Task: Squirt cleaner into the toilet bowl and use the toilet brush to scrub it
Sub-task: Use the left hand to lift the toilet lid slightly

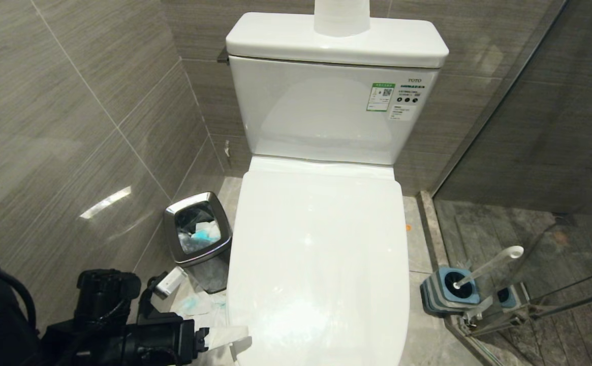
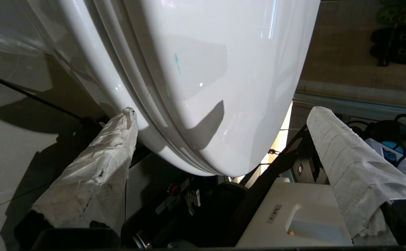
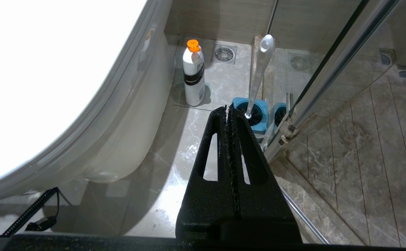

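Note:
The toilet bowl [image 1: 321, 244] stands in the middle with its white lid down, so its inside and any cleaner in it are hidden. My left gripper [image 1: 240, 339] is at the lid's front left edge, open wide, its tissue-wrapped fingers [image 2: 119, 139] straddling the rim and lid [image 2: 203, 69]; nothing is held. A thin blue-green streak [image 2: 177, 64] marks the lid. The toilet brush [image 1: 489, 267] leans in its grey-and-blue holder [image 1: 450, 292] on the floor at the right, by the glass. My right gripper [image 3: 228, 109] hangs shut and empty short of the brush [image 3: 258, 69].
A square steel bin [image 1: 196, 229] with blue-stained tissues stands left of the toilet, and more tissues [image 1: 194, 305] lie on the floor beside it. A white bottle with an orange cap [image 3: 193, 75] stands behind the brush holder. A glass shower door [image 1: 555, 178] closes the right side.

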